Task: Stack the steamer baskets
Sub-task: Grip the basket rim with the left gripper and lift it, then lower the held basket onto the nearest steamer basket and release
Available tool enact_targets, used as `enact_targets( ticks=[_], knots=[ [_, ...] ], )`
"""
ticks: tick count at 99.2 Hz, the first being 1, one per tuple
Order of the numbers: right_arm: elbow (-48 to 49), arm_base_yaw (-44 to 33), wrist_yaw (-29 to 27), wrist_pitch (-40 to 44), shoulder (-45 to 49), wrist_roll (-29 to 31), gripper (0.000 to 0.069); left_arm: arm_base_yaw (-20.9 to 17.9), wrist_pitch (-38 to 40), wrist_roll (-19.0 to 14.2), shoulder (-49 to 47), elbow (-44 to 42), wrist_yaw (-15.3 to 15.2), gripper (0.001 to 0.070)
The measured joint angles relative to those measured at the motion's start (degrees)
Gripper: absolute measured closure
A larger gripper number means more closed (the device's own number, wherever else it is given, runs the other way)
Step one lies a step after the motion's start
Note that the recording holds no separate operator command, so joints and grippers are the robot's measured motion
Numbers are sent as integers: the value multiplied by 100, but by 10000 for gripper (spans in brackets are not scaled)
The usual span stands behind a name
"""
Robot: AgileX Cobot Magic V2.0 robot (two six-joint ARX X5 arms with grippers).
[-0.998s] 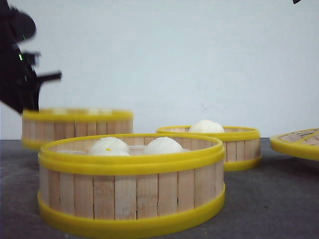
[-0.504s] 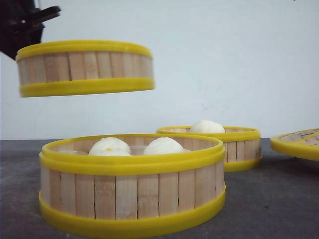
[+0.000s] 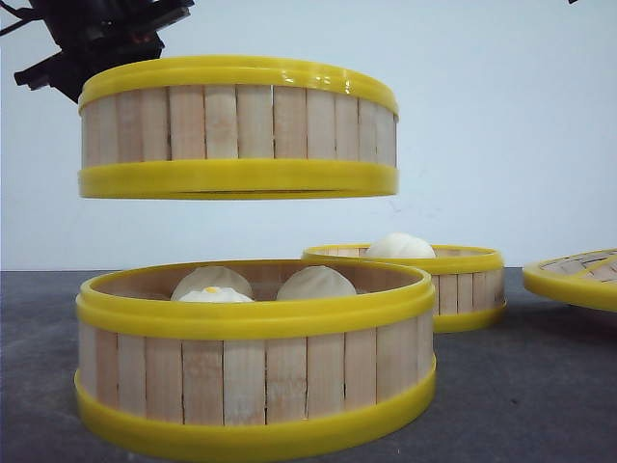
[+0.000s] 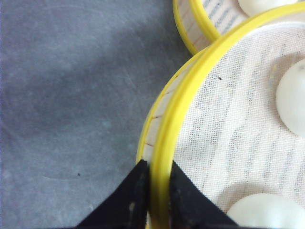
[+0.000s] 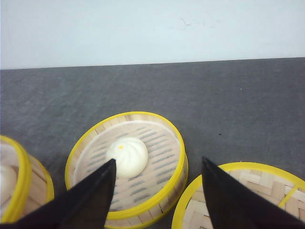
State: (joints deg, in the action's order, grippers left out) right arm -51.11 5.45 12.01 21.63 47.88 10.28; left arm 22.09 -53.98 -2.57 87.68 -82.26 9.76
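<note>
Your left hand (image 4: 151, 195) is clamped on the top rim of one steamer basket (image 3: 238, 127), one finger (image 4: 127, 200) outside the wall and the other inside on the white cloth liner (image 4: 238, 133). That raised basket hangs in the air, level, above the near basket (image 3: 255, 357) and clear of it, with a visible gap between the two. White buns (image 4: 291, 102) lie on its liner.

The near basket sits on the grey worktop (image 3: 540, 386) at its front edge, left of centre. It holds at least three white buns (image 3: 314, 283), one marked with a yellow dot.

The far basket (image 3: 424, 280) stands behind and to the right of the near one, apart from it, toward the back edge of the worktop. It carries a single bun (image 3: 399, 245).

Your right hand (image 5: 157, 191) hangs above the worktop with its fingers (image 5: 93, 195) spread wide and nothing between them. In the right wrist view it is over the far basket and the woven lid (image 5: 248, 195).

The lid rests near the right edge of the worktop, just beside the far basket but not touching it.
</note>
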Motion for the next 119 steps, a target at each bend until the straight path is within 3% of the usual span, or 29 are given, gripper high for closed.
enact_targets(
  ticks=[40, 119],
  knots=[
    [0, 0, 0, 0, 0, 0, 346, 354, 361, 17, -2, 835, -42, 683],
    [0, 0, -2, -2, 0, -111, 346, 407, 807, -46, -42, 1226, -50, 676]
  ],
)
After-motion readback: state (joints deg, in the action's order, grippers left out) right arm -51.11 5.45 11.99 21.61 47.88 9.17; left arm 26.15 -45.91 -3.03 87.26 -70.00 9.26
